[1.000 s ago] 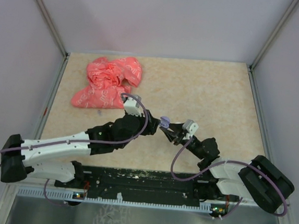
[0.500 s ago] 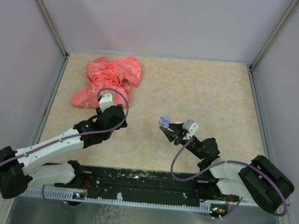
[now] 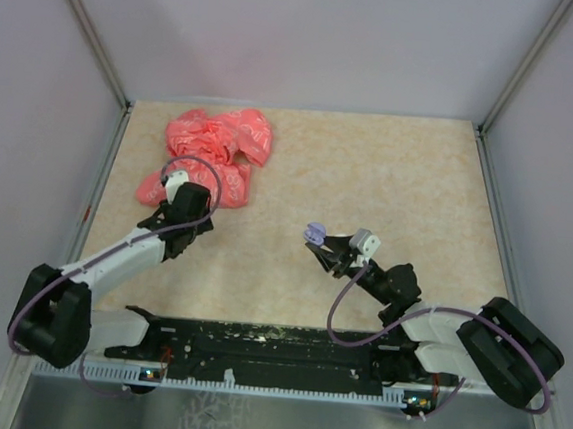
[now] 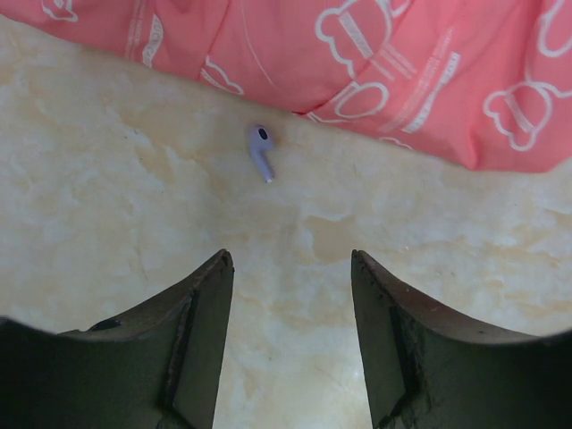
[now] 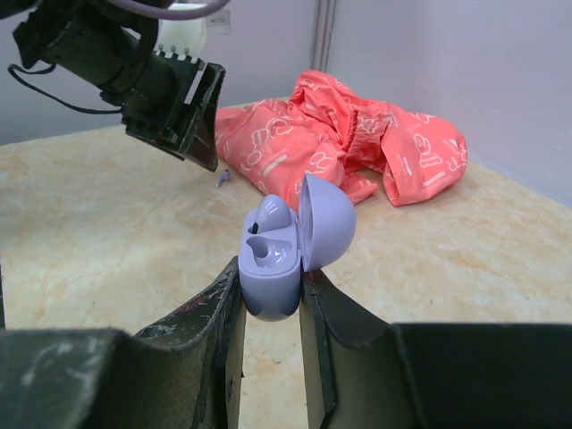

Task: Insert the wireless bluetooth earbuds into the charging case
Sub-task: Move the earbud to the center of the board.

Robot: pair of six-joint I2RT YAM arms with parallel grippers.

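**Top external:** The left gripper [image 3: 172, 190] hangs at the near edge of a crumpled pink bag [image 3: 212, 143] on the marbled table [image 3: 390, 183]. The right gripper [image 3: 317, 243] is well apart at mid-table, holding a pale purple charging case [image 3: 314, 233] above the surface. The loose bud is too small to make out here.

**Left wrist:** A pale purple earbud [image 4: 260, 149] lies flat on the table, just beside the bag's hem. Its long axis runs nearly toward the camera, with the head at the bag and the stem pointing back and slightly right. The left gripper's jaws are spread wide with nothing between them. The bud lies ahead of the fingertips [image 4: 214, 277], apart from them and a little left of the middle of the gap.

**Right wrist:** The right gripper's jaws are clamped on the lower body of the case, which stands upright. Its lid [image 5: 327, 222] is swung open to the right. A rounded pale purple shape, seemingly a bud, sits in one well. Beyond it, the loose earbud is a small speck beside the bag, below the left gripper.
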